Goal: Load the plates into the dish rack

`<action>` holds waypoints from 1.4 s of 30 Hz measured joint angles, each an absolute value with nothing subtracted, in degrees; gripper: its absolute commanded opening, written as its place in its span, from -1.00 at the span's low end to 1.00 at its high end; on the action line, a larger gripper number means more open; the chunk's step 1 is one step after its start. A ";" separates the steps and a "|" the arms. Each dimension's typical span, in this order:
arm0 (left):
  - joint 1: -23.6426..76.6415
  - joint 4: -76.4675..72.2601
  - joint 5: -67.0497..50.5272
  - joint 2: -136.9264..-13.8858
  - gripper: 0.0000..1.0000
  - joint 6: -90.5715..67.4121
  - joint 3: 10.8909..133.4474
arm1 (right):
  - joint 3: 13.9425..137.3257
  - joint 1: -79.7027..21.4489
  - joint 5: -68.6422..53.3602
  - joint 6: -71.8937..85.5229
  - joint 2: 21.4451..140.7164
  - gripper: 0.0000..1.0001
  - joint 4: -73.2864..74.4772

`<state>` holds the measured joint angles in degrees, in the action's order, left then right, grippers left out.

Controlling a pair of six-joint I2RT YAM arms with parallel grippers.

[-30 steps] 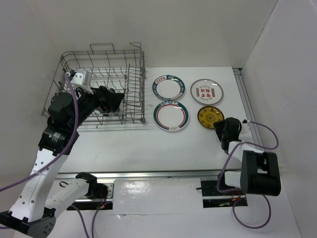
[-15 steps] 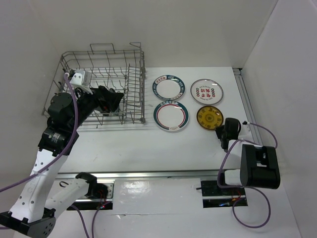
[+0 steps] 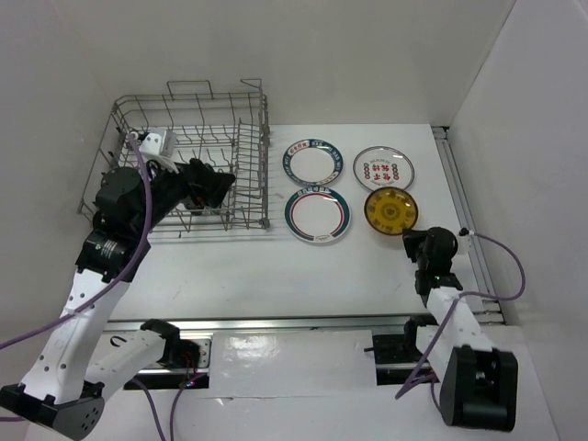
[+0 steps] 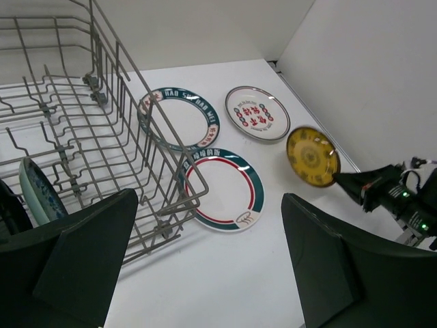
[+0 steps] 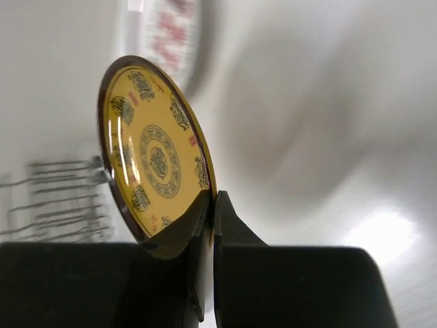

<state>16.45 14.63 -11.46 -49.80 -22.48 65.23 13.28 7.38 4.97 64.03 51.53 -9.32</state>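
Observation:
My right gripper [image 5: 213,198] is shut on the near rim of the yellow plate [image 5: 153,147], which is tilted up off the table [image 3: 390,211]. Flat on the table lie two white plates with green rims [image 3: 312,163] [image 3: 318,215] and a white plate with red marks [image 3: 383,169]. The grey wire dish rack [image 3: 249,197] stands at the left, with a pale teal plate [image 4: 37,198] upright between its tines. My left gripper [image 4: 212,273] is open above the rack's right end, with nothing between its fingers.
White walls close in behind and on the right. A metal rail [image 3: 457,197] runs along the table's right edge beside the yellow plate. Purple cables trail from both arms.
My right gripper has shut on the yellow plate's rim and tipped it up off the table, while its elbow swung back. The left arm has shifted only slightly.

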 measured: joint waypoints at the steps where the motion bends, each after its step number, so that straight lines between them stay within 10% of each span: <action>1: 16.45 14.63 -12.01 -50.22 1.00 -22.48 65.23 | 13.30 7.07 4.78 63.92 48.42 -1.00 -9.39; 24: 16.45 14.98 -26.52 -60.55 1.00 -22.57 66.35 | 33.98 -35.27 -12.16 29.30 58.39 -1.00 -30.41; 37: 16.82 15.00 -28.84 -61.73 0.60 -22.17 66.50 | 38.65 -35.86 -9.91 27.33 63.26 -1.00 -30.89; 42: 16.82 15.20 -28.91 -62.74 0.05 -22.24 66.50 | 40.07 -35.62 -10.83 27.83 63.42 -1.00 -32.49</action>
<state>16.82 15.20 -28.91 -62.74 -22.24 66.50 40.07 -35.62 -10.83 27.83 63.42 -32.49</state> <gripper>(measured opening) 0.657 0.066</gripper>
